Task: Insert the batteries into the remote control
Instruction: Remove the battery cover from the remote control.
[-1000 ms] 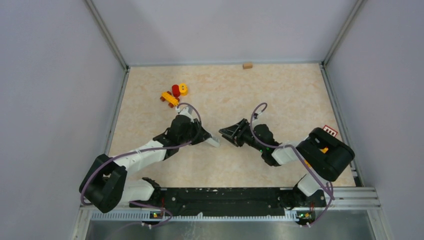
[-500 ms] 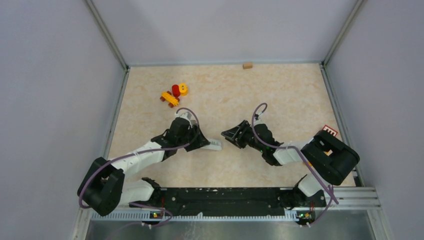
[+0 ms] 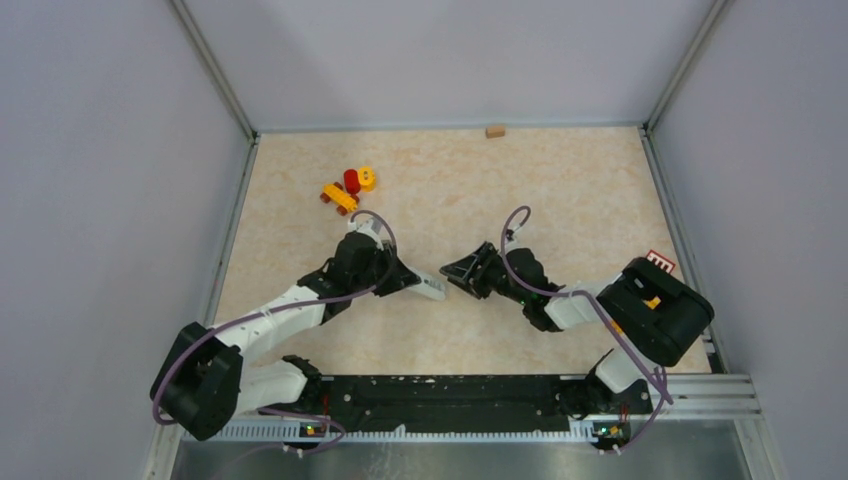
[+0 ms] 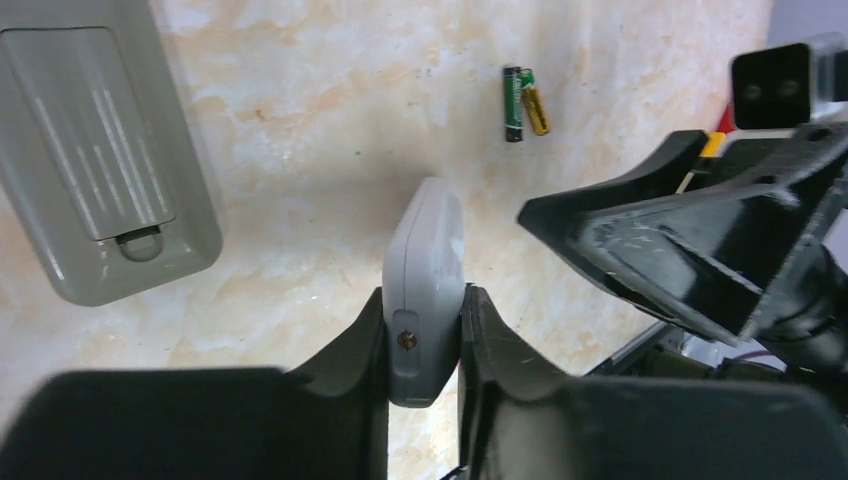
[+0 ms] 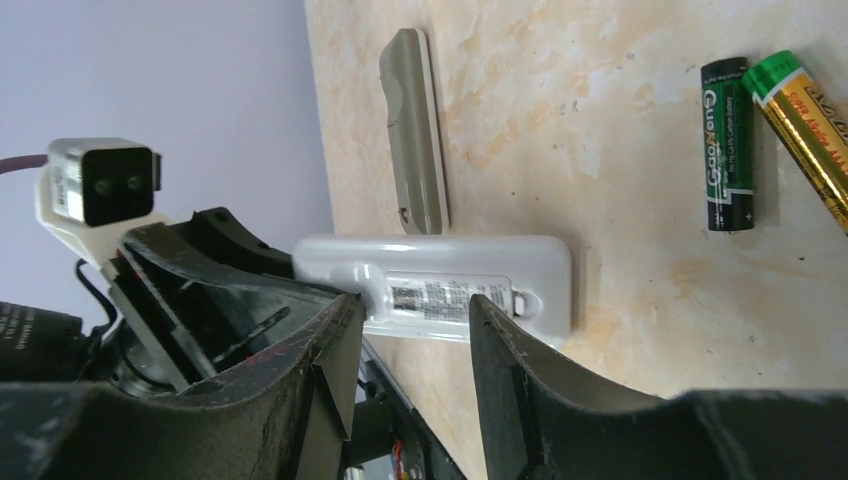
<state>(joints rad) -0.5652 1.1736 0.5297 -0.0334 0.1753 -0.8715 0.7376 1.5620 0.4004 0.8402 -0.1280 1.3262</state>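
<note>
Left claw (image 4: 423,300): pinching the white remote control (image 4: 428,245) by its front and back faces
Right claw (image 5: 413,300): spread, nothing between its fingers, close to the white remote control and facing its labelled back
Batteries: a green-black battery (image 5: 728,145) and a gold-orange battery (image 5: 812,125) lie side by side on the table (image 3: 560,190), beyond the held remote and apart from both claws
Grey remote (image 4: 100,150): lying flat, back up, cover closed
Toy blocks (image 3: 350,187): left of centre towards the back, close together
</note>
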